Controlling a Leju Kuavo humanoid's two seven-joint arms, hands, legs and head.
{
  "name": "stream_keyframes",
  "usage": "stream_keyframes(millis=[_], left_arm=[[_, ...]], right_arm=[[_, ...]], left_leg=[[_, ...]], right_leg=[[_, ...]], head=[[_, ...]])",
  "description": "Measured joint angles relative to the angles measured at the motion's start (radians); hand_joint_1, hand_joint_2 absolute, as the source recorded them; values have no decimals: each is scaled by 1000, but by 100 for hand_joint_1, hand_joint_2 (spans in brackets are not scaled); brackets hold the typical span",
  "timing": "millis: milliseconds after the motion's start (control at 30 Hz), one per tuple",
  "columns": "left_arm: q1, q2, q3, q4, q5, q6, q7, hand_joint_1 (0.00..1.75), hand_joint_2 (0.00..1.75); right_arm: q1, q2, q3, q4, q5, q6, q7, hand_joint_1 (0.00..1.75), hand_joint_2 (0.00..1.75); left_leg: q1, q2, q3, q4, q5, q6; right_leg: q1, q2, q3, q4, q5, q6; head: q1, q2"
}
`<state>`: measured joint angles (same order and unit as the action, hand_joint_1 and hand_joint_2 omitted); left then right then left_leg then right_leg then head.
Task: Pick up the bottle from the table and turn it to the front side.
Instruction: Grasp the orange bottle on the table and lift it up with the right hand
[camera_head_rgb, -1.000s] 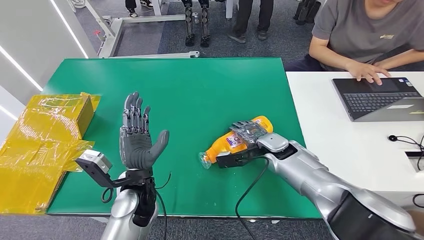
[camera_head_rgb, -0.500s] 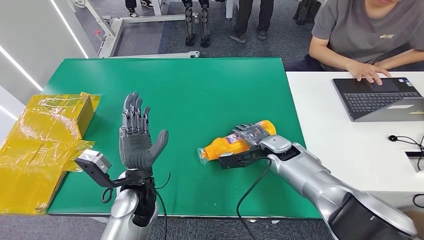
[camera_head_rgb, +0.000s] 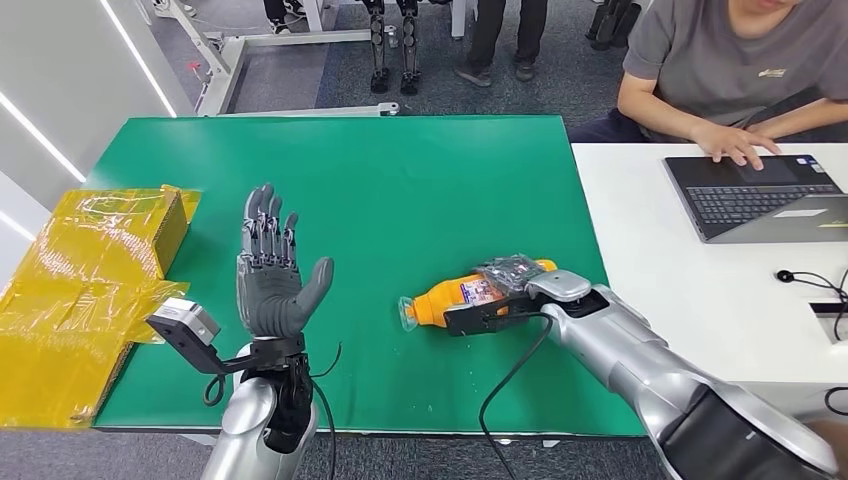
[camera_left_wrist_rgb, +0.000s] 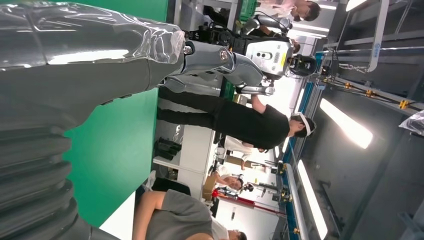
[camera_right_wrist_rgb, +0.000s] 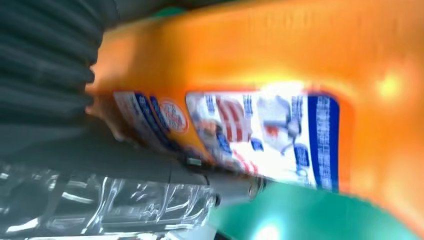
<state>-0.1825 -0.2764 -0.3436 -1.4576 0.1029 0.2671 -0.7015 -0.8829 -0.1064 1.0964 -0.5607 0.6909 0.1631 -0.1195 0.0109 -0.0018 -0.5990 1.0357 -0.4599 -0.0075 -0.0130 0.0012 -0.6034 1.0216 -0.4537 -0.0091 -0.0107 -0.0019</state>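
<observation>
Right hand (camera_head_rgb: 505, 282) grips the bottle (camera_head_rgb: 450, 297), lying sideways low over the worktop (camera_head_rgb: 400, 180). Left hand (camera_head_rgb: 268, 275) is open, empty. Grasp done; turning to front likely remains.

Orange bottle (camera_head_rgb: 452, 298) on a green table (camera_head_rgb: 400, 180).
Carries a label (camera_right_wrist_rgb: 260, 135) in white, blue and red, with an orange body around it. At lower left of the frame, dark grey left hand (camera_head_rgb: 268, 275) on a silver arm; at lower right, right hand (camera_head_rgb: 510, 285) in dark grey under clear glossy wrap, silver arm behind. At the left edge, yellow film-wrapped box (camera_head_rgb: 85, 290). At right, white table (camera_head_rgb: 690, 290) with a dark grey laptop (camera_head_rgb: 760, 195); above it, grey T-shirt on a person (camera_head_rgb: 720, 60).
</observation>
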Motion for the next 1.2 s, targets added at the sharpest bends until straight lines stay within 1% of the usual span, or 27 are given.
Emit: stream_keyframes(millis=[200, 367, 433, 500, 633, 767, 867, 1000, 1133, 1200], left_arm=[[0, 0, 0, 0, 1, 7, 0, 0, 175], [0, 0, 0, 0, -2, 14, 0, 0, 175], [2, 1, 0, -2, -6, 18, 0, 0, 175], [5, 2, 0, -8, -11, 21, 0, 0, 175], [11, 2, 1, -22, -20, 32, 0, 0, 175], [15, 2, 1, -32, -23, 50, 0, 0, 175], [17, 2, 1, -35, -25, 66, 0, 0, 175], [22, 3, 1, -38, -25, 75, 0, 0, 175], [23, 3, 1, -39, -24, 76, 0, 0, 175], [24, 3, 1, -39, -17, 66, 0, 0, 175]], right_arm=[[1, 0, -13, 0, 1, -19, -15, 175, 175], [15, 0, -29, -2, -5, -88, -20, 175, 175], [28, 1, -49, -12, -17, -150, -13, 175, 175], [46, 5, -80, -32, -33, -236, -6, 175, 175], [93, 22, -164, -94, -93, -390, -13, 175, 175], [161, 52, -274, -188, -200, -531, -79, 175, 175], [232, 77, -356, -279, -285, -603, -141, 175, 175], [319, 101, -433, -380, -334, -668, -209, 175, 175], [363, 114, -471, -437, -346, -689, -232, 175, 175], [382, 119, -486, -459, -364, -713, -275, 175, 175]], left_leg=[[0, 0, 0, 0, 0, 0], [0, 0, -1, 0, 0, 0], [0, -1, -1, 0, 0, 0], [0, -1, -1, 0, 0, 0], [0, -1, -1, -1, 0, 0], [0, -1, -1, -1, 0, 0], [0, -1, -1, -1, 0, 0], [0, -2, -2, -1, 0, 0], [0, -2, -2, -1, 0, 0], [0, -2, -2, -1, 0, 0]], right_leg=[[0, 0, 0, 0, 0, 0], [0, 0, 0, 0, 0, 0], [0, 0, 0, 0, 0, 0], [0, -1, 0, 0, 0, 0], [0, -1, 0, 0, 0, 0], [0, -1, 0, 0, -1, 0], [0, -1, 0, 0, -1, 0], [0, -2, -1, 0, -1, 0], [0, -2, -1, 0, -1, 0], [0, -2, 0, 0, -1, 0]], head=[[0, 0], [0, 0], [0, 0], [0, 0], [0, 0], [0, 0], [0, 0], [0, 0], [0, 0], [0, 0]])
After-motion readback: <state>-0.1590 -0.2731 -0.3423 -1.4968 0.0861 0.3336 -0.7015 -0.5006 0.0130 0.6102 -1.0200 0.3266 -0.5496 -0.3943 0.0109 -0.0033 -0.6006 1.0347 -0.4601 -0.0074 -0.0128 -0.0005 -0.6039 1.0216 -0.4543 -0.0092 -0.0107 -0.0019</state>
